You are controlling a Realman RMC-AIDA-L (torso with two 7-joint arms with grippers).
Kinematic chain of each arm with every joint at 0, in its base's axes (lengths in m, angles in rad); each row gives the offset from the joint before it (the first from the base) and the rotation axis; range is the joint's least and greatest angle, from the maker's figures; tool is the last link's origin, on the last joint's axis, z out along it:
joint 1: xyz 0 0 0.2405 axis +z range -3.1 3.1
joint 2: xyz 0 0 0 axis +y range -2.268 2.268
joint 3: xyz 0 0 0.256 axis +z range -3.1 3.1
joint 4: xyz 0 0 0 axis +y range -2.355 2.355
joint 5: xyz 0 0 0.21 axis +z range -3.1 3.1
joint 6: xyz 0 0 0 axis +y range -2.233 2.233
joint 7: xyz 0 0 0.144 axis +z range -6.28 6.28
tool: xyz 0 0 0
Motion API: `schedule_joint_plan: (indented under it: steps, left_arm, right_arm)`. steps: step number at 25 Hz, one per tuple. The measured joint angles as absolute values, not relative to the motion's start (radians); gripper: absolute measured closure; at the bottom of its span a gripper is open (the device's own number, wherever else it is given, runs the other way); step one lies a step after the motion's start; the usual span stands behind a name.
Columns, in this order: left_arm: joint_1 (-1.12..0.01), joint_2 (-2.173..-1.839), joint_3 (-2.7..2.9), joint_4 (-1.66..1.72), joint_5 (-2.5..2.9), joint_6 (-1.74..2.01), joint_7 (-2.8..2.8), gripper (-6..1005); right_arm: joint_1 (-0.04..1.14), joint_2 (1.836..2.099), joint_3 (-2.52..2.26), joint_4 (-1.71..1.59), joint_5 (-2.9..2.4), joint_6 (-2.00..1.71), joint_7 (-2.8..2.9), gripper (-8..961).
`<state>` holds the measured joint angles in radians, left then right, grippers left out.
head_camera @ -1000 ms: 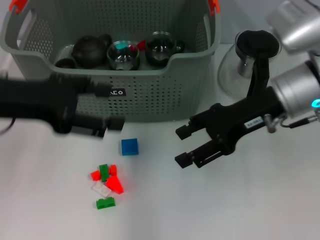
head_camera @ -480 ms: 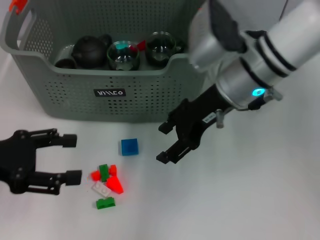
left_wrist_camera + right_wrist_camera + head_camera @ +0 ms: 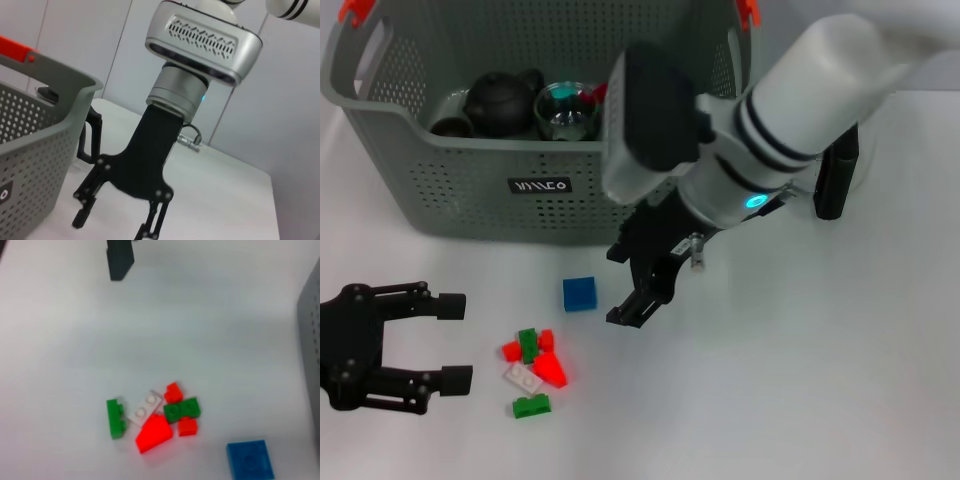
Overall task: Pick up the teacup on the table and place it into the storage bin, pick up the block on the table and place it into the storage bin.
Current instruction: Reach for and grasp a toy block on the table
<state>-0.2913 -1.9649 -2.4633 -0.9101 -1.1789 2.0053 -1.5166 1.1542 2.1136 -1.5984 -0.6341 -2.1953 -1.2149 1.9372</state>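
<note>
We have the right gripper open and empty just beside the blue block, bin wall behind; left gripper open, empty, near the brick pile.

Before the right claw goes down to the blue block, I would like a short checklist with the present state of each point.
1. Right claw open: ok, both fingers apart.
2. Right claw lined up with the small blue square block: not ok, it sits beside the block, not over it.
3. Blue block free of neighbours: ok, the pile of small red, green and white bricks lies apart from it.
4. Left claw out of the way: ok, open, at the table's left side, away from the block.
5. Large grey-green perforated plastic storage bin has room: cannot tell; dark teapot and glass cups already inside.
</note>
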Motion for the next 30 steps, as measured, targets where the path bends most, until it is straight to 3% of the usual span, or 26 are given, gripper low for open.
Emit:
schedule_joint_plan:
  steps: [12, 30]
  left_arm:
    - [-0.302, -1.959, -2.460, -0.873, -1.172, 2.004, -1.516, 90]
    - [-0.325, -1.959, -2.454, -0.862, -1.164, 2.004, -1.518, 91]
  right_arm:
    - [1.145, 2.122, -1.895, -0.621, -2.042, -0.960, 1.943, 128]
    - [1.097, 2.123, -1.936, -0.554, -1.873, -0.821, 1.848, 129]
